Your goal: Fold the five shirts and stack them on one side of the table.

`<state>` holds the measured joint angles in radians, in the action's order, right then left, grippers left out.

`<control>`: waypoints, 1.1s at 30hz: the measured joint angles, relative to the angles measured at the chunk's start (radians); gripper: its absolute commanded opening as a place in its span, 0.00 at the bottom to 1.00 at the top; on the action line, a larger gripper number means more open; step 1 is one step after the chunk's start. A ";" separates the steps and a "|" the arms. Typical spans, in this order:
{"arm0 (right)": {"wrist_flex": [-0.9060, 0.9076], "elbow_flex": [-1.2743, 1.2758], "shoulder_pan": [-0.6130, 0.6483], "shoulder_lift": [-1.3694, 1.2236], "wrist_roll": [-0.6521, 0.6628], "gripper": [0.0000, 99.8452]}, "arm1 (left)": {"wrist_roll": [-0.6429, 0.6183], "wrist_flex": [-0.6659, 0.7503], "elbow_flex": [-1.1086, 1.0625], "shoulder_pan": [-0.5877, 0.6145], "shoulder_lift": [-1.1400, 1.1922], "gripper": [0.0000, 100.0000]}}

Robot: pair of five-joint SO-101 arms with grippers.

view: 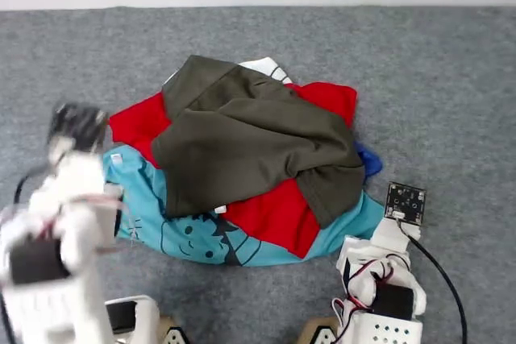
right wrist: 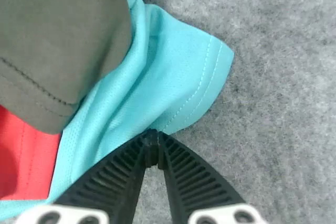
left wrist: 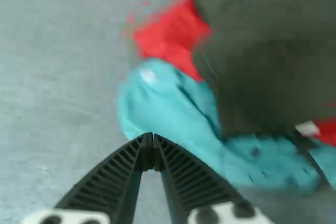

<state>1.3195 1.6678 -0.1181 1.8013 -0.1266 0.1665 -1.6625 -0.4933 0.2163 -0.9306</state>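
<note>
The five shirts are seen heaped together in the middle of the grey worktop [view: 435,78]. A dark olive shirt [view: 242,142] is draped over the top, and a red shirt [view: 278,219] is spread beneath it. A teal shirt [view: 193,239] is laid lowest, along the near side. A white shirt [view: 266,66] is glimpsed at the far edge of the pile, and a blue shirt [view: 369,160] is tucked in at the right.

The left claw [left wrist: 153,148] is clenched, with nothing caught in it. It is moving above the teal shirt's left edge. The right claw [right wrist: 152,148] is clenched too, at the pile's near right. Its tips are set right at the hem of the teal sleeve, and no fabric is seen pinched between them. The olive sleeve is found just beyond, lapped over the teal.
</note>
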 measured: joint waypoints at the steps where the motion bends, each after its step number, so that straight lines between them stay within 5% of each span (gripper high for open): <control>1: 0.000 0.000 0.000 0.000 0.000 0.01 | 0.000 -0.032 0.061 -0.031 0.080 0.00; 10: 0.000 0.000 0.000 0.000 0.000 0.01 | 0.041 -0.057 0.430 -0.315 0.545 0.01; 16: 0.000 0.000 0.000 0.000 0.000 0.01 | 0.110 -0.048 0.523 -0.525 0.753 0.26; 33: 0.000 0.000 0.000 0.000 0.000 0.01 | 0.160 0.103 0.697 -0.608 1.346 0.28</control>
<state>1.3195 1.6678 -0.1181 1.8013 -0.1266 0.3261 -1.5597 0.2033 -0.3913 0.4150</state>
